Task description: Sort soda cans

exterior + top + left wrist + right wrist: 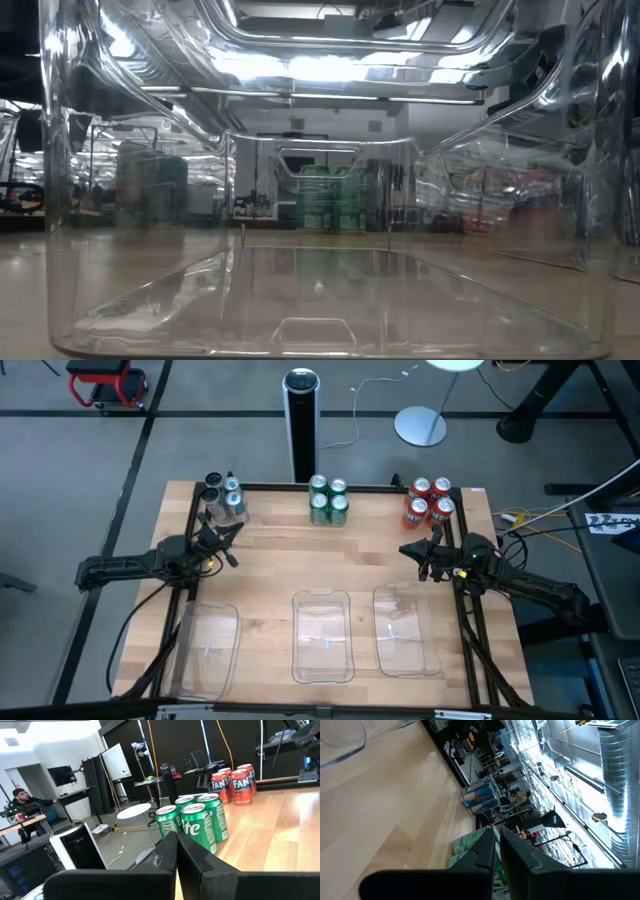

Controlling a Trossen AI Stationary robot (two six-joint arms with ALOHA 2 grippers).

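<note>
High view: pale plank table (270, 570) | soda cans, silver-topped cylinders, far edge: silver/black (224, 497), green (328, 499), red (430, 502) | three clear rectangular trays (322, 636) near edge | tall black-and-silver cylinder (300, 424) behind | left gripper (232, 532), right gripper (405, 549) closed, empty, beside outer clusters

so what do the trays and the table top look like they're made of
Trays: clear, glossy plastic by the look; the wood shows through and the walls catch glare. Table top: pale wood planks, probably butcher block, with visible strips and grain and a matte finish.
</note>
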